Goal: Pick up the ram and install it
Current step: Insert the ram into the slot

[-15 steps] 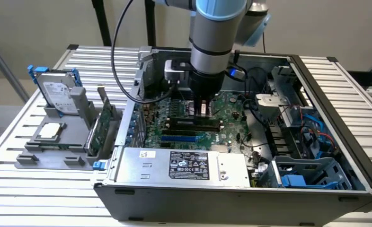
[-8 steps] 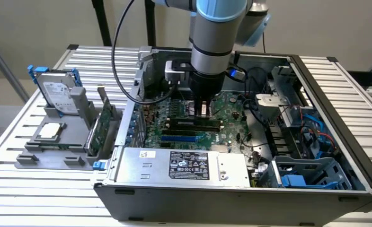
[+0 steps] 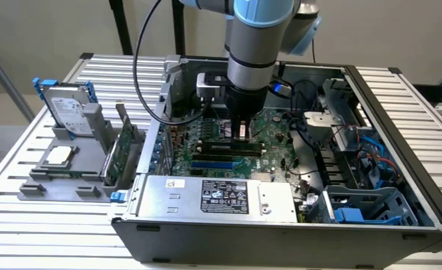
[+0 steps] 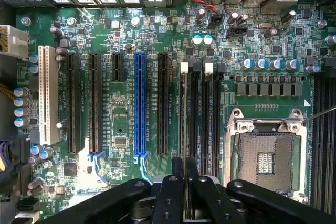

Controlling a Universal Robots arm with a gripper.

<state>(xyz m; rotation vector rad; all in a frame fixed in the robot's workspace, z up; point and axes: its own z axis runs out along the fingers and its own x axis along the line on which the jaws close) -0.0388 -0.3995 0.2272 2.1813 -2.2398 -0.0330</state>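
The tool (image 4: 185, 174) is deep inside the open case (image 3: 401, 112), just above the board (image 4: 121, 129). Its fingers (image 4: 178, 169) are nearly closed, with only a thin gap between them, and in this gap they grip the ram (image 4: 185, 129). In the wrist view the ram is seen edge-on, as a thin line that runs from the fingers along the memory slot (image 4: 184, 103) with the white latch at its far end. In the exterior view the tool stands upright over the black memory slots in the middle of the board, with the ram below it.

So the picking up is done, I judge: the ram is in the grip and is brought to its slot, lined up along it. Whether it is already pressed fully into the slot and the latches are locked, I cannot tell. The tool is not released from it.

On the desk (image 3: 206, 253), at the exterior view's left, a grey holder (image 3: 63, 180) carries a hard drive (image 3: 67, 109), a card (image 3: 120, 149) and a processor (image 3: 59, 156).
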